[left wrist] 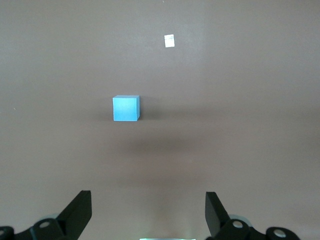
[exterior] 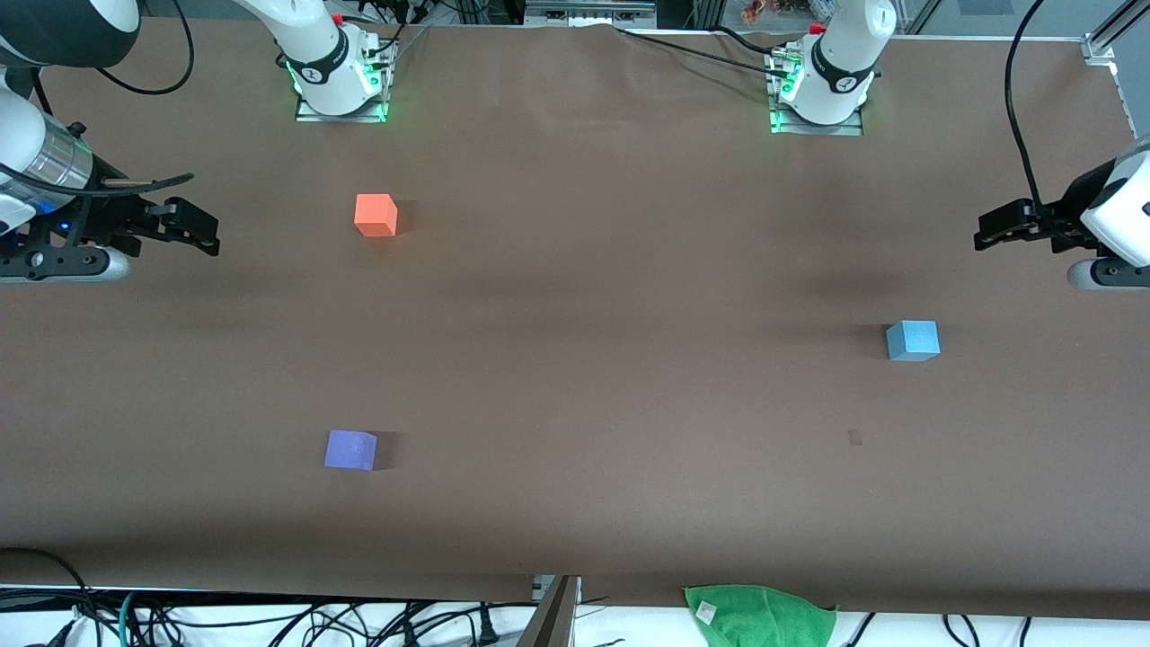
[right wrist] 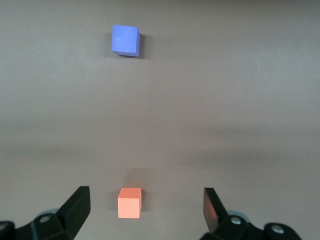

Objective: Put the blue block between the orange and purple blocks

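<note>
The small matte sky-blue cube [exterior: 913, 341] sits on the brown desk [exterior: 593, 359] toward the left arm's end, at about 3 o'clock from the desk's middle in the front view. The small matte orange-red cube [exterior: 375, 216] lies at about 10 o'clock and the small matte violet-purple cube [exterior: 350, 449] at about 8 o'clock, well apart. The left tool [left wrist: 148, 212] hangs spread and empty over the desk near the blue cube; the right tool [right wrist: 146, 210] hangs spread and empty over the right arm's end. A green cloth [exterior: 759, 615] lies at the desk's 6 o'clock edge.
</note>
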`<action>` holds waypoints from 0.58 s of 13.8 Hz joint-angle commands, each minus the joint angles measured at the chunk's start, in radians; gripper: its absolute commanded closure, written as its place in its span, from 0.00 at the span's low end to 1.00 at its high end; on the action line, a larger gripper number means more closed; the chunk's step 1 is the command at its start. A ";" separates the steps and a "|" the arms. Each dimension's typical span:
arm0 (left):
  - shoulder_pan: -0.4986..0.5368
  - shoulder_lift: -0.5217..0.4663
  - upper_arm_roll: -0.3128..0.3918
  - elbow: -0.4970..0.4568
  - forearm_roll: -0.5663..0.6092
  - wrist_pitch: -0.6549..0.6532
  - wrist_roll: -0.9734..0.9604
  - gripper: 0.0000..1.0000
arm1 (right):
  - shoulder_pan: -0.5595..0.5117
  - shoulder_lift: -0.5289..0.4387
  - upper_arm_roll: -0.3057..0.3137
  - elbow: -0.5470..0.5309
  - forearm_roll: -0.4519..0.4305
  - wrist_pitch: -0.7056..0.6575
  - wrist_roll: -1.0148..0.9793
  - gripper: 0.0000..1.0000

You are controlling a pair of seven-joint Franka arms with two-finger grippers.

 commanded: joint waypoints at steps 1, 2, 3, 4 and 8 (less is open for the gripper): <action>0.004 0.016 -0.001 0.030 0.009 -0.012 0.007 0.00 | -0.004 0.001 0.002 0.010 -0.007 -0.007 -0.002 0.00; 0.001 0.018 -0.001 0.031 0.009 -0.012 0.006 0.00 | -0.004 -0.001 0.002 0.010 -0.007 -0.007 -0.002 0.00; 0.001 0.020 -0.001 0.031 0.009 -0.012 0.006 0.00 | -0.004 0.001 0.002 0.010 -0.007 -0.007 0.000 0.00; 0.001 0.024 -0.001 0.031 0.008 -0.012 0.006 0.00 | -0.004 0.001 0.002 0.010 -0.007 -0.007 -0.002 0.00; 0.002 0.026 0.001 0.031 0.008 -0.012 0.006 0.00 | -0.004 0.001 0.002 0.010 -0.007 -0.007 0.000 0.00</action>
